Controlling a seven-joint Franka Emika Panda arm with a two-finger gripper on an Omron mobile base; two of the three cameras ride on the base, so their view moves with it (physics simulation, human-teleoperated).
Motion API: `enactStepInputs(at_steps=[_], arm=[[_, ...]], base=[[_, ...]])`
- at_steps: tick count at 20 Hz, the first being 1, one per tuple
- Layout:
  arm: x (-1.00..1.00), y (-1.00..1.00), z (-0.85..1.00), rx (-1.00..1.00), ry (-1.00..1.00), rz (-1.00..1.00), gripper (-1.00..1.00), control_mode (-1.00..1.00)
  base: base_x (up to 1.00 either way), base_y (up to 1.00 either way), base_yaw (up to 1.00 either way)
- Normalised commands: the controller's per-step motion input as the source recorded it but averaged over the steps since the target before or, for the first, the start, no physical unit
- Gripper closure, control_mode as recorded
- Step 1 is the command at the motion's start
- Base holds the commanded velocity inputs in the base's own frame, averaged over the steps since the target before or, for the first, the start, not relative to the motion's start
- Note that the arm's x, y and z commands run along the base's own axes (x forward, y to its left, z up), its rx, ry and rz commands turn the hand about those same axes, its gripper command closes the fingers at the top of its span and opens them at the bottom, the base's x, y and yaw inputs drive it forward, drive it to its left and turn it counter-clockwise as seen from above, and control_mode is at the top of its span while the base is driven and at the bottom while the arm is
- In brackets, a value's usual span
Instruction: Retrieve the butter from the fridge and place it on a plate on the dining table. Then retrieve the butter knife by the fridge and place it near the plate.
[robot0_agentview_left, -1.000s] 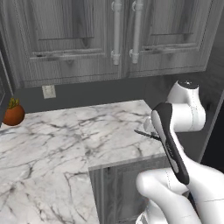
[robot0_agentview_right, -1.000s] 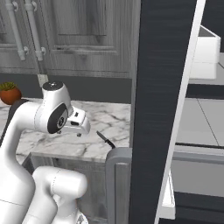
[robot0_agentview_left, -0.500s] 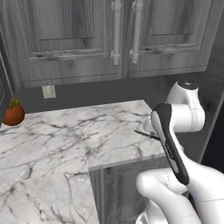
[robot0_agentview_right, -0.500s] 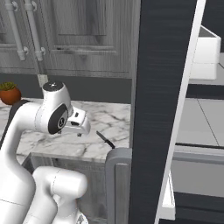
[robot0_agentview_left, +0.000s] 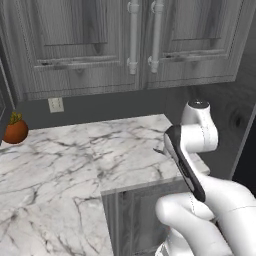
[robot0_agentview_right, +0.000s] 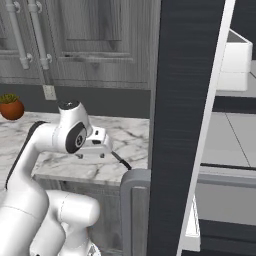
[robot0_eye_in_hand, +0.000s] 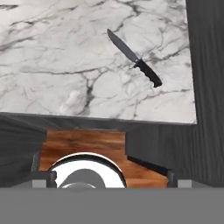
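Your fridge (robot0_agentview_right: 185, 100) stands right against the marble tabletop (robot0_eye_in_hand: 65, 61), so the butter knife (robot0_eye_in_hand: 134, 58) lies flat near that corner, within easy reach beside it. Your gripper (robot0_agentview_right: 95, 150) hovers with jaws spread wide and empty, the knife ahead of it, apart and untouched.

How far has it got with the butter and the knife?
The butter step can't be judged here. The butter knife lies flat on the marble counter beside the dark fridge, untouched. The hand hangs open above the counter near it, holding nothing. Grasping the knife and carrying it to the plate is left.
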Motion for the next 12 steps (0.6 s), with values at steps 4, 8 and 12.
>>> enactStepInputs(at_steps=[4,8,12], arm=[[0.48,-0.39,-0.37,-0.04,-0.08,0.24,-1.00,-1.00],[0.53,-0.23,-0.43,-0.06,-0.06,0.18,-1.00,-1.00],[0.69,-0.20,-0.05,-0.05,0.13,0.06,-1.00,-1.00]], base=[[0.00,0.00,0.00],[0.00,0.00,0.00],[0.00,0.00,0.00]])
